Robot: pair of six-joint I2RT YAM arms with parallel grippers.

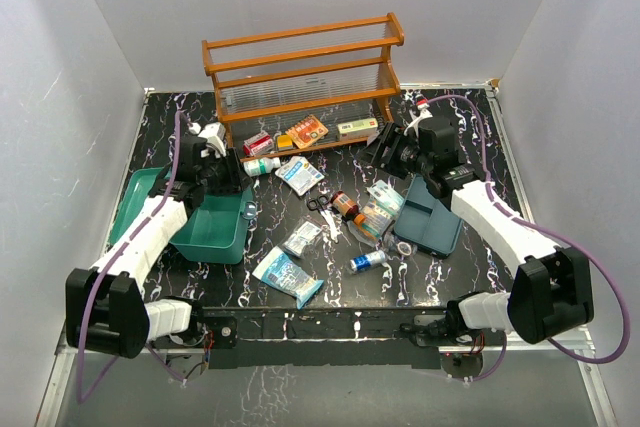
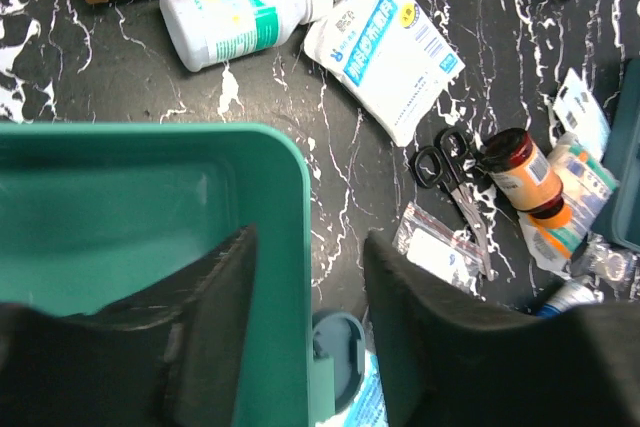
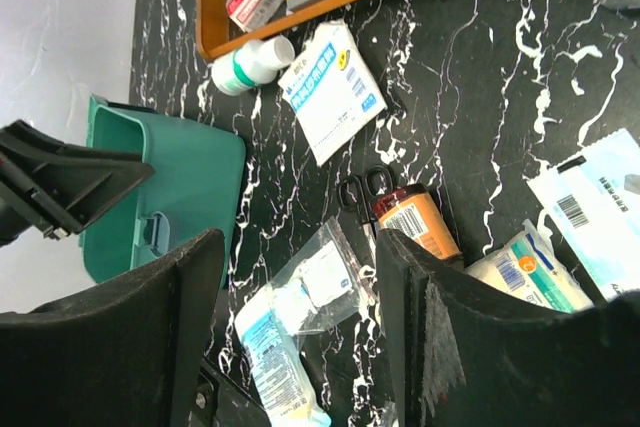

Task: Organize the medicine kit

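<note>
Left end effector [image 2: 310,237] parted astride medicine kit [image 2: 120,197] wall (kit partly cropped); right end effector [image 3: 300,237] parted.

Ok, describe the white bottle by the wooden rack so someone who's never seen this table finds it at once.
Find the orange-brown wooden rack at the back of the black marbled table. Before its left foot a white bottle lies on its side, beside a white-and-blue packet. Its green label sets it apart; the nearest other bottle is brown.

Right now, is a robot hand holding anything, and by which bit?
Nothing is gripped yet. The left gripper straddles the wall of the medicine kit, a gap showing on the outside. The right gripper is open and empty.
</note>
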